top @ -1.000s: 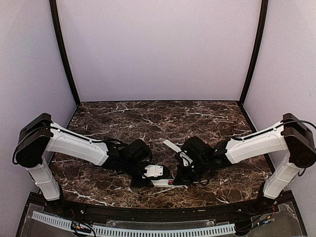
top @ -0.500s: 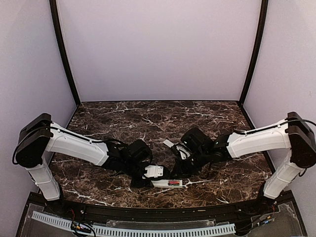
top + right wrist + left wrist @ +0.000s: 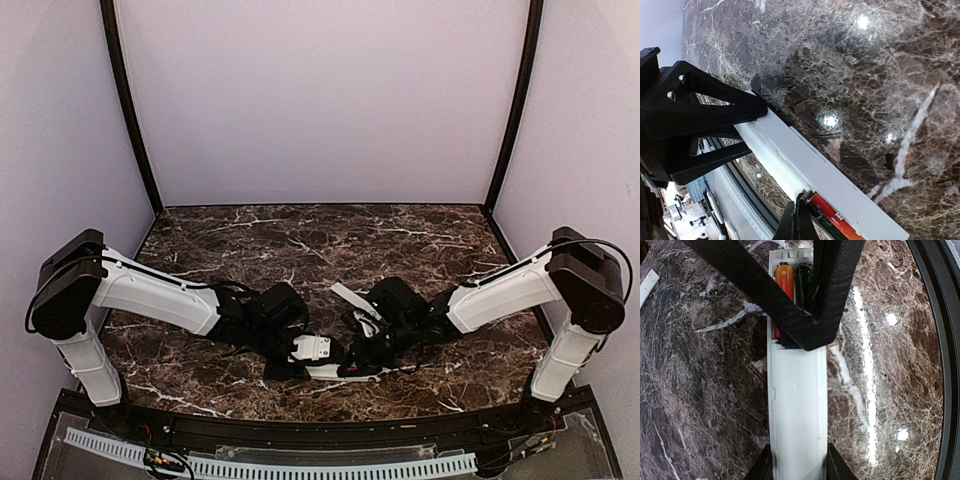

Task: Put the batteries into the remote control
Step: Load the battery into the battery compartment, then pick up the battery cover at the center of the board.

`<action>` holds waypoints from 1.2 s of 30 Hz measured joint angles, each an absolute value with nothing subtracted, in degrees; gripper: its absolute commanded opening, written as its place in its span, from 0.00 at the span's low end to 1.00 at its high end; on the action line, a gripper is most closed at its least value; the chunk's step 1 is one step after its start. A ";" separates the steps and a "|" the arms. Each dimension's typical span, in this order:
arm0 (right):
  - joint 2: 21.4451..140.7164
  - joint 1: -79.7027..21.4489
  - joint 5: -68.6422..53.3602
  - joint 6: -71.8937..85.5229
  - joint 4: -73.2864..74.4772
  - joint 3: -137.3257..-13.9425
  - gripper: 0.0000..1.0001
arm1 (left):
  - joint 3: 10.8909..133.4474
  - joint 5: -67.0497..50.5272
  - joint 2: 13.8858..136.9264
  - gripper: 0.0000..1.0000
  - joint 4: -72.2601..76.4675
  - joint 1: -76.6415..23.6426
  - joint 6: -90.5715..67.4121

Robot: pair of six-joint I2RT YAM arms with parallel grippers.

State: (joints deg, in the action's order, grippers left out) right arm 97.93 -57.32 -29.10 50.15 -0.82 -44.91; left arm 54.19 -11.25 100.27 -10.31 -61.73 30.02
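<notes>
Right gripper, jaws closed and empty, has come back down from its brief lift onto the batteries in the slot. Left gripper clamps the remote control, lower centre of the overhead view. Seating judged nearly complete.

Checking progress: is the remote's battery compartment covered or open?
Open. The left wrist view shows the red battery and dark battery exposed inside the remote control; the cover plate lies apart.
</notes>
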 measured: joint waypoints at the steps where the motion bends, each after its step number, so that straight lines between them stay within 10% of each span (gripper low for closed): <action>1: 97.71 -57.21 -29.06 50.24 -1.45 -44.47 0.00 | 54.19 -11.27 100.27 0.04 -10.33 -61.73 30.02; 14: 87.90 -55.42 -25.93 42.70 12.56 -53.76 0.00 | 54.41 -11.46 100.29 0.14 -10.50 -61.78 30.15; 23: 82.06 -50.06 -11.42 36.84 25.69 -61.76 0.26 | 54.50 -11.11 100.38 0.65 -11.49 -62.00 30.59; 30: 84.75 -47.81 -2.31 31.18 32.10 -66.48 0.41 | 54.50 -10.41 99.57 0.77 -12.45 -62.02 30.76; 36: 90.96 -46.00 -0.14 25.82 33.54 -71.31 0.79 | 54.50 -10.63 92.12 0.83 -13.32 -61.17 30.30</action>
State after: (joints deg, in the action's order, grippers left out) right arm 90.96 -46.00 -0.14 25.82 33.54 -71.31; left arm 54.50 -10.63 92.12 -13.32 -61.17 30.30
